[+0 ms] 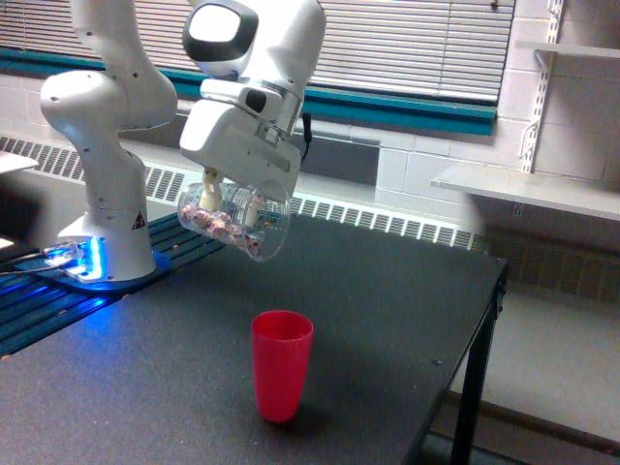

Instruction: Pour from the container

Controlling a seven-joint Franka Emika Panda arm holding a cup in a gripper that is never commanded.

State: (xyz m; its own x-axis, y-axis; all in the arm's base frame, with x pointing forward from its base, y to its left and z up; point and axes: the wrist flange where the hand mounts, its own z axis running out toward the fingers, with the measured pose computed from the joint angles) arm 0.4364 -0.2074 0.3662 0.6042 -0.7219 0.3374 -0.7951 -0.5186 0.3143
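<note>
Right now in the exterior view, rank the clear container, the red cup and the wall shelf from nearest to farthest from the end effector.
1. Clear container: held in the end effector, tilted, mouth toward the view's right.
2. Red cup: upright on the black table, below and to the view's right.
3. Wall shelf: far on the view's right, beyond the table's edge.
</note>
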